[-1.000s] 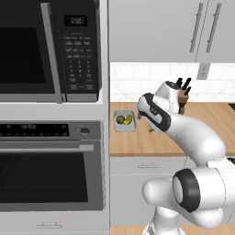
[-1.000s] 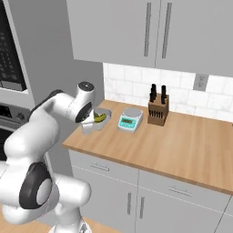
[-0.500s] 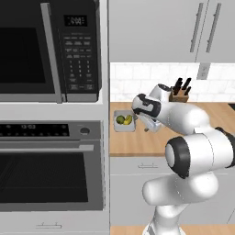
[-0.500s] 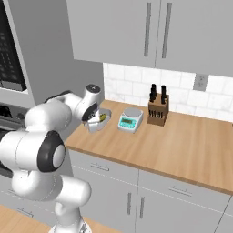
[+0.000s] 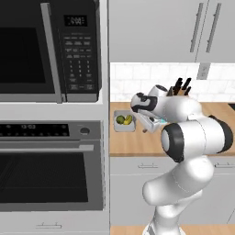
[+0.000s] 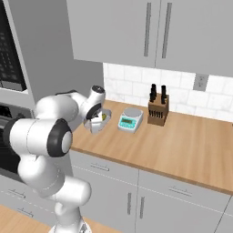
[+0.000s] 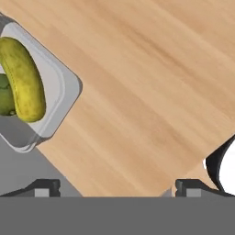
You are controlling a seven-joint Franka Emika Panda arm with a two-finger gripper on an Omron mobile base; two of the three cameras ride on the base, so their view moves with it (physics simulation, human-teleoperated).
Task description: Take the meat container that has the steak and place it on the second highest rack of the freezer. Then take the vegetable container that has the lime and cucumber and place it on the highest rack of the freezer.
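Note:
The vegetable container (image 7: 59,87) is a small light-grey rectangular tray on the wooden counter, at the left edge of the hand view. In it lie the yellowish-green cucumber (image 7: 23,78) and the dark-green lime (image 7: 5,97), which the frame partly cuts off. My gripper (image 7: 117,188) hangs open over bare wood beside the tray, with nothing between its fingertips (image 7: 46,187). From the left base the gripper (image 5: 148,125) sits just right of the vegetable container (image 5: 125,122). From the right base the gripper (image 6: 92,125) is in front of the vegetable container (image 6: 103,118). The meat container, the steak and the freezer are out of view.
A small kitchen scale (image 6: 129,121) stands on the counter beyond the tray, and a knife block (image 6: 158,109) stands near the tiled wall. A microwave (image 5: 50,50) and a built-in oven (image 5: 50,165) fill the tall unit left of the counter (image 5: 133,142).
The arm has folded, and its elbow has swung up. The hand stayed close to the tray's right side. The jaws stayed open.

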